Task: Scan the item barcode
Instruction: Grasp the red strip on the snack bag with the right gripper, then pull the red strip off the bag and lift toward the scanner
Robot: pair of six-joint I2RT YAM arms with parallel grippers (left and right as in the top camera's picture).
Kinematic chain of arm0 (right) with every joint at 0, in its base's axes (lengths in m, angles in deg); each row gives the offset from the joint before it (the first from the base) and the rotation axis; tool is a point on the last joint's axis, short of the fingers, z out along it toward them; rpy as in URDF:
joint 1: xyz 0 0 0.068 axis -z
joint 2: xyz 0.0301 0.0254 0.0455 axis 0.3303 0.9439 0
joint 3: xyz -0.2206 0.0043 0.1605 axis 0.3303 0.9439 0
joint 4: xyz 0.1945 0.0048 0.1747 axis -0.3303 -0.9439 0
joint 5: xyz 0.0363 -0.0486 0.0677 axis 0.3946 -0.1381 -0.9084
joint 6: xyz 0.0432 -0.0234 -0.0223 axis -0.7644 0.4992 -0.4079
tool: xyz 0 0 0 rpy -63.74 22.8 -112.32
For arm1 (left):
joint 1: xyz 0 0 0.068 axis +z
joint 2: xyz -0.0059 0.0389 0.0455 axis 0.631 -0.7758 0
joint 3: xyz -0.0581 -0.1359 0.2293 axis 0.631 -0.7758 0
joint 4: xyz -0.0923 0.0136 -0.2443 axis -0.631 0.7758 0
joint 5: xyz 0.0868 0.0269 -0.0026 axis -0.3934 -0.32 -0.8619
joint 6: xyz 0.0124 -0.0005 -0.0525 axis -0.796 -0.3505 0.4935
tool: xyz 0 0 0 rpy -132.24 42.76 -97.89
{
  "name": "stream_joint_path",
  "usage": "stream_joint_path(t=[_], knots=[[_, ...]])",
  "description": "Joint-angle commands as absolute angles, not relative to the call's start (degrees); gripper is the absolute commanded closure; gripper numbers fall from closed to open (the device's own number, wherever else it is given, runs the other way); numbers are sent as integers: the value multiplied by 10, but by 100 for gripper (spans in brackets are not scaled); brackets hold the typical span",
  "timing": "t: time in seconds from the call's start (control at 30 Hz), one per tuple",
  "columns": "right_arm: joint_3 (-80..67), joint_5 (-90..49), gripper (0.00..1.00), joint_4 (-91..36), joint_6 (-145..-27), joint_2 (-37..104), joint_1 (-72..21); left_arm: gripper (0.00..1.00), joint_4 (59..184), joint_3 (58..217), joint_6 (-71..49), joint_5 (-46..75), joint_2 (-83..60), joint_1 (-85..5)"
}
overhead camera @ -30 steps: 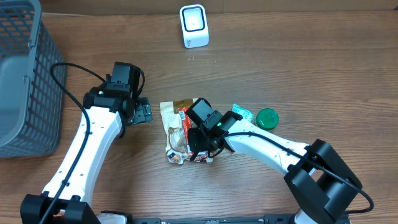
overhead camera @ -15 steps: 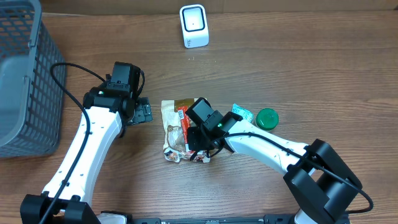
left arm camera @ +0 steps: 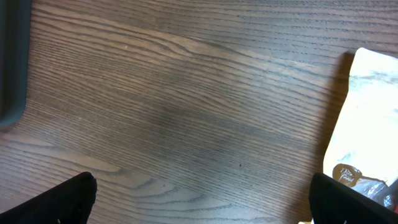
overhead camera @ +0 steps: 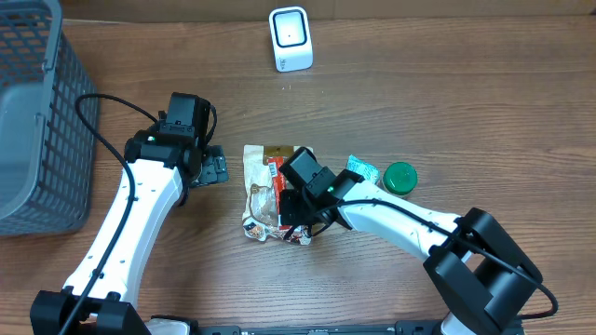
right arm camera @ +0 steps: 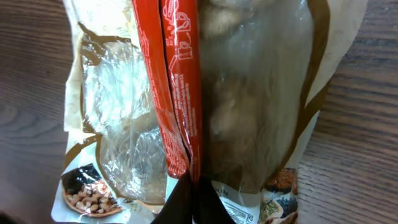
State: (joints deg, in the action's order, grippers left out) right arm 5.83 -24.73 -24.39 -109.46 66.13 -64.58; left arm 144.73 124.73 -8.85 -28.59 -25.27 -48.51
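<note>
The item is a red wrapper lying on a crinkled clear and tan snack bag [overhead camera: 261,191] at the table's middle. In the right wrist view the bag [right arm camera: 249,93] fills the frame, and a bit of its barcode [right arm camera: 236,215] shows at the bottom edge. My right gripper [overhead camera: 291,216] [right arm camera: 194,193] is shut on the red wrapper, pinching the fold between its dark fingers. My left gripper [overhead camera: 216,167] [left arm camera: 208,199] hovers wide open over bare wood just left of the bag [left arm camera: 367,124], holding nothing. The white scanner [overhead camera: 290,38] stands at the back centre.
A grey mesh basket [overhead camera: 28,121] sits at the far left edge. A green round cap [overhead camera: 400,176] and a teal packet [overhead camera: 363,170] lie right of the bag, beside my right arm.
My right jaws have closed fully onto the red wrapper, and the bag has turned slightly clockwise. The left arm has not moved.
</note>
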Motion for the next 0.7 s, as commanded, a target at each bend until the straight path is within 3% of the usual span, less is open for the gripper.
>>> stream_joint_path(t=[0.0, 0.47, 0.67], knots=[[64, -287, 96, -247, -1097, 658, -626, 0, 1445, 1256, -89, -291, -248, -486], [55, -368, 96, -254, -942, 494, -571, 0, 1445, 1256, -89, -291, -248, -486], [55, -384, 96, -304, -796, 416, -571, 0, 1445, 1256, -89, -291, -248, -486]])
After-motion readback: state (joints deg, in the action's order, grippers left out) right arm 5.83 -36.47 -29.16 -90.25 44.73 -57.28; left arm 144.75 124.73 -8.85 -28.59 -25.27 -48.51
